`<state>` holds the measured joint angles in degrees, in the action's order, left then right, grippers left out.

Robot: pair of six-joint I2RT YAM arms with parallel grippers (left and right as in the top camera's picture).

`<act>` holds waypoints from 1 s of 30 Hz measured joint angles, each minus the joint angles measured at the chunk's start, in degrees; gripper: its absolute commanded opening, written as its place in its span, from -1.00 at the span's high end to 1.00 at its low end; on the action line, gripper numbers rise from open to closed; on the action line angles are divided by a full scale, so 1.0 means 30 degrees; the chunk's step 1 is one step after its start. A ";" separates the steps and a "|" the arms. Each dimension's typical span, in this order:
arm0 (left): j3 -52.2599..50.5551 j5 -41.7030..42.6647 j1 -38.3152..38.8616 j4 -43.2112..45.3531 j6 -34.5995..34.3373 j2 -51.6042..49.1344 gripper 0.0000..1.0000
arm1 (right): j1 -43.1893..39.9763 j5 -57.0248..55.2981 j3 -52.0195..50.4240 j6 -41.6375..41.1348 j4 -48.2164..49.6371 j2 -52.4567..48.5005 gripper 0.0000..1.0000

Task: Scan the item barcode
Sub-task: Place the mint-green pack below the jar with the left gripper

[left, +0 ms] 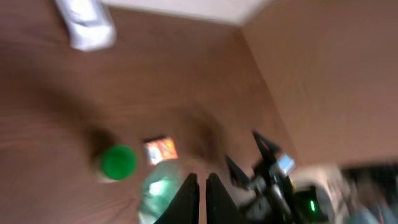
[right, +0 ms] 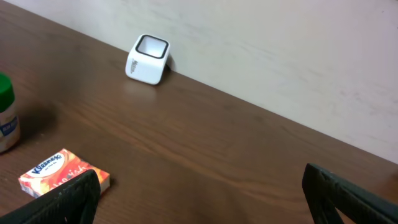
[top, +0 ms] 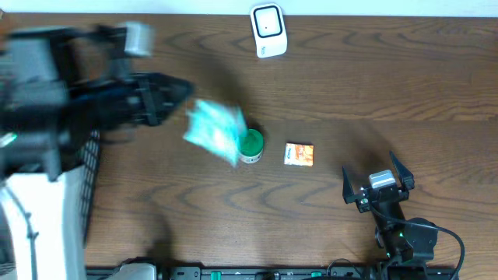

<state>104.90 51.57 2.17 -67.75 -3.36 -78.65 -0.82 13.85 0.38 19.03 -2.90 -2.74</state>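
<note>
Overhead, we found the left gripper pinched shut, apparently on a corner of the blurred teal packet. It hung beside the green-lidded jar, presumably bound for the scanner.

Left wrist: 2 fingers met beside the packet.

Right wrist: the right gripper gaped wide and empty near the orange box, likely waiting.

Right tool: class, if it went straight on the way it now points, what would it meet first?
Probably nothing close: the open right tool faces bare table, then the wall. The orange box sits left of that line.
</note>
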 measured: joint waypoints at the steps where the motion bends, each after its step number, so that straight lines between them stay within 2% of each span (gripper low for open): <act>1: -0.0124 -0.0007 0.0816 0.0313 0.0095 -0.0379 0.86 | 0.0000 0.0007 -0.0007 -0.0007 0.0000 0.0000 -0.98; 6: -0.0364 -0.1341 0.4561 0.1027 0.0284 -0.3424 0.86 | 0.0000 0.0007 0.0000 0.0000 0.0000 0.0000 -0.98; 12: -0.0597 -0.3869 0.6309 0.1100 0.0401 -0.6142 0.86 | 0.0000 0.0007 0.0000 -0.0007 0.0000 0.0000 -0.98; 17: -0.0743 -0.5144 0.6360 0.0882 0.0721 -0.5756 0.86 | 0.0000 0.0007 0.0000 0.0000 0.0000 0.0000 -0.99; 22: -0.0743 -0.6623 0.6426 -0.0517 0.0787 -0.3942 0.85 | 0.0000 0.0007 0.0000 0.0000 0.0000 0.0000 -0.99; 23: -0.0729 -0.6885 0.6513 -0.0962 0.0787 -0.3548 0.76 | 0.0000 0.0000 0.0000 0.0000 0.0000 0.0000 -0.99; 25: -0.0721 -0.7708 0.6892 -0.2113 0.0911 -0.2914 0.14 | 0.0000 0.0007 0.0000 0.0000 0.0007 0.0000 -0.99; 26: -0.0729 -0.8349 0.7220 -0.2739 0.0889 -0.2681 0.00 | 0.0000 0.0007 0.0000 0.0000 0.0000 0.0000 -0.99; 30: -0.1413 -1.1285 0.8808 -0.3264 -0.0168 -0.2419 -0.05 | 0.0000 0.0007 0.0000 0.0000 0.0000 0.0000 -0.98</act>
<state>100.66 17.72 28.60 -77.54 -3.86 -85.91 -0.82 13.87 0.38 19.03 -2.90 -2.74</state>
